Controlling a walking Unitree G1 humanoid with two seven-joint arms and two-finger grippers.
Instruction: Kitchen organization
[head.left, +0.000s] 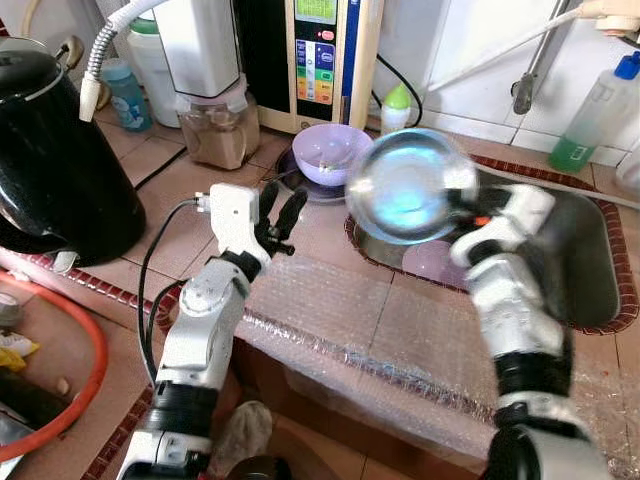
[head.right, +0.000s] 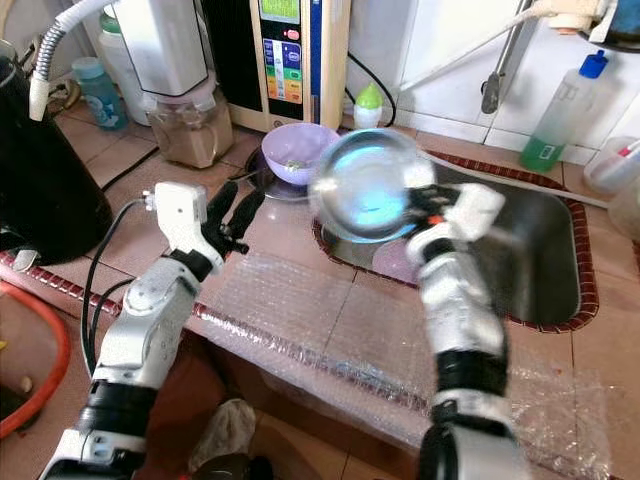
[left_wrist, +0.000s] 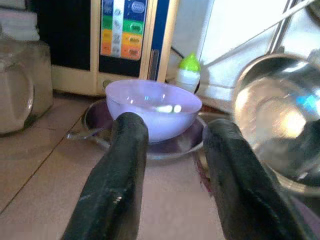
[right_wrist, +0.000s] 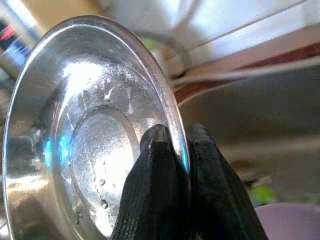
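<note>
My right gripper (right_wrist: 175, 150) is shut on the rim of a wet steel bowl (head.left: 408, 187), held tilted in the air over the left end of the sink (head.left: 590, 270). The bowl (right_wrist: 85, 135) faces me, blurred in the head views. A lilac bowl (head.left: 330, 152) sits on a dark plate (head.left: 300, 180) on the counter behind the sink's left corner. My left gripper (head.left: 280, 212) hovers open just in front of that bowl (left_wrist: 152, 107), with nothing between its fingers (left_wrist: 125, 165). A lilac plate (head.left: 435, 262) lies in the sink below the steel bowl.
A black kettle (head.left: 55, 160) stands at the left. A water purifier (head.left: 315, 55), a jar (head.left: 215, 130), and small bottles (head.left: 397, 108) line the back wall. A green soap bottle (head.left: 585, 115) stands behind the sink. Bubble wrap (head.left: 360, 330) covers the front counter.
</note>
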